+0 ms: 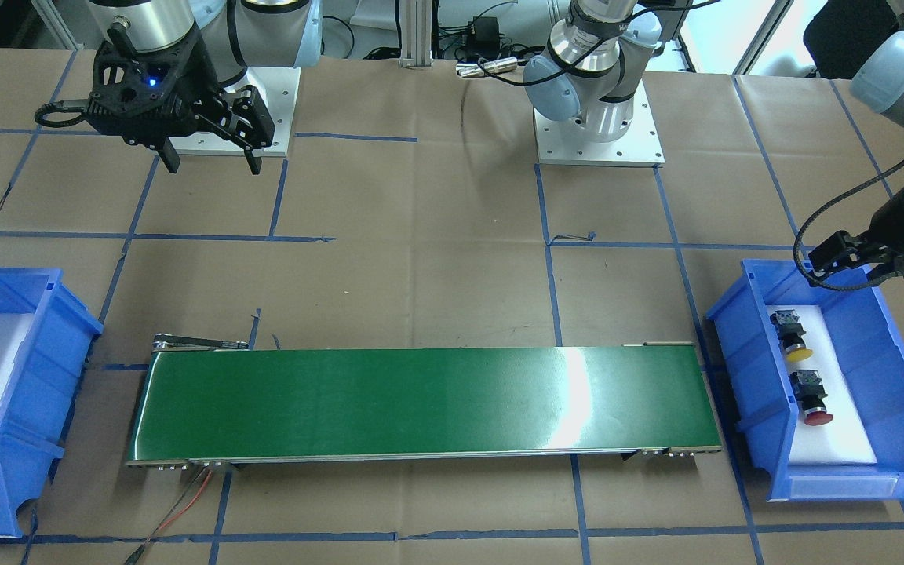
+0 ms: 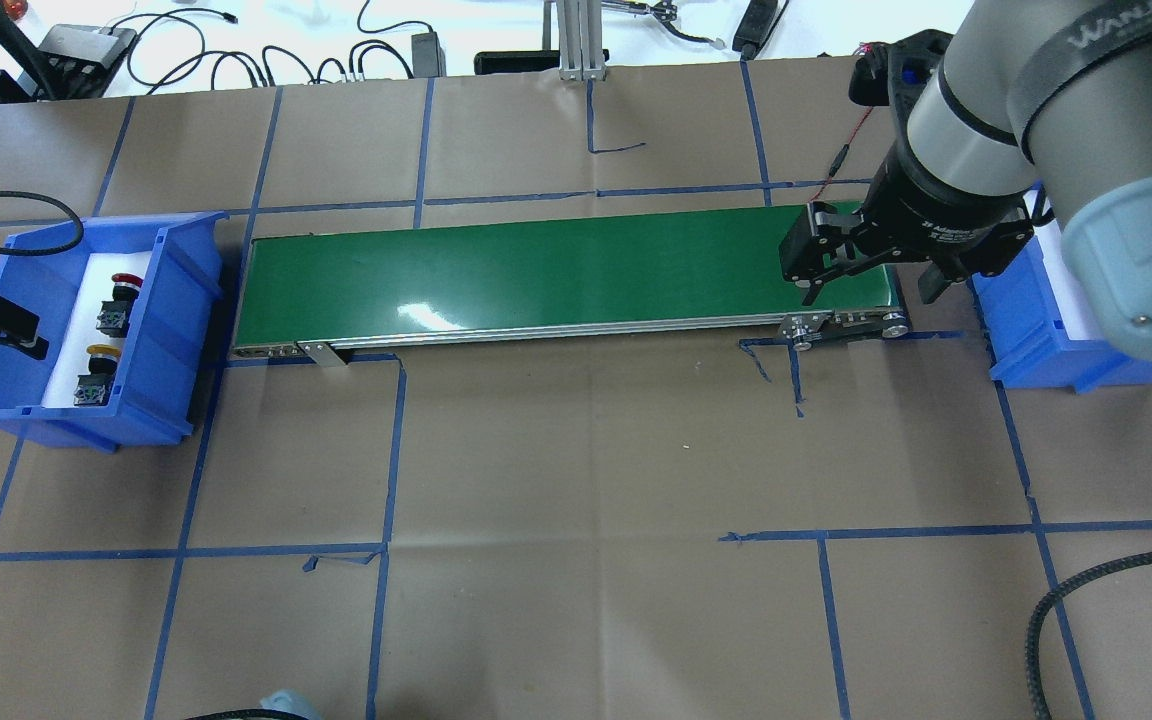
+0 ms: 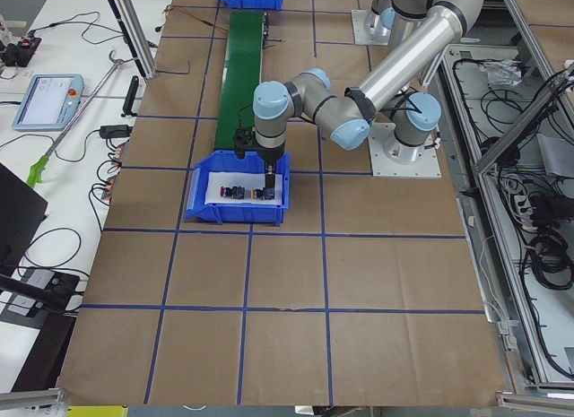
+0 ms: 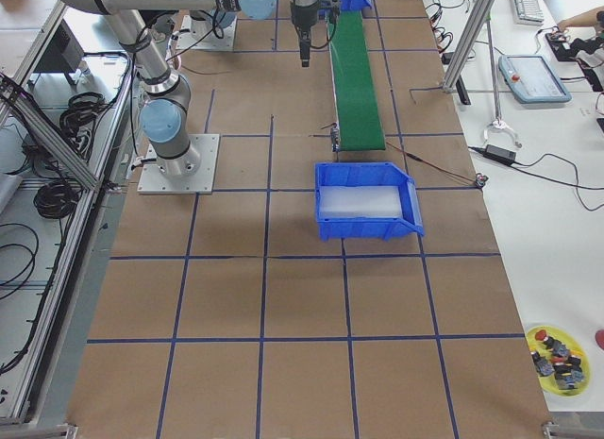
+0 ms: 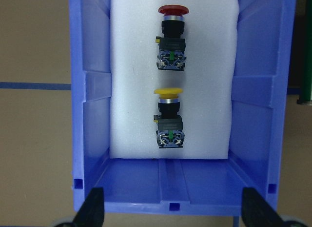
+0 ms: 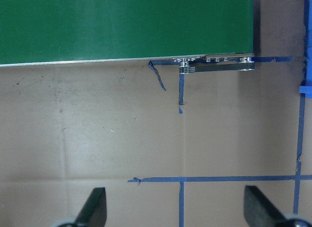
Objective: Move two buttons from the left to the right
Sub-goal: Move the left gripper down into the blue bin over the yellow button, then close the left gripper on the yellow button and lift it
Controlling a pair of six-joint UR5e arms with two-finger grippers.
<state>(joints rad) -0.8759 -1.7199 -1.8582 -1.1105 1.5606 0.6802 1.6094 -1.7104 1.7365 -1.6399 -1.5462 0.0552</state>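
Buttons first: the yellow button [image 5: 169,119] and the red button [image 5: 171,39] lie on their sides in the left bin [image 5: 92,114], at the robot's left end of the table. They sit in line on a white foam pad [image 5: 131,90], apart from each other. Mushroom caps point away from the robot, with black bodies behind them and grey-green square blocks at the rear.

Over that bin hangs the left gripper [image 5: 174,210], its fingers spread wide and holding nothing. In the wrist view the bin's end wall lies between the fingertips and the yellow button, which is the nearer of the two. Ribbed blue plastic side walls flank the foam on both sides.

Across the table, the right gripper [image 1: 213,161] hovers over bare paper, its black fingers also parted and empty. It is on the robot's side of the conveyor belt [image 1: 421,400]. The belt is a long, glossy green strip with a metal edge, catching a bright glare, and it runs between the two bins. A small roller bracket [image 6: 217,66] juts out at the belt's right end.

Beyond that end sits the right bin [image 1: 75,326], the same blue moulded plastic with white foam inside.

Creased brown paper [image 2: 586,450] covers the tabletop, marked into squares by blue tape [image 2: 391,470]. Cables trail along the white bench behind, and a teach pendant [image 4: 528,78] lies on a side bench.
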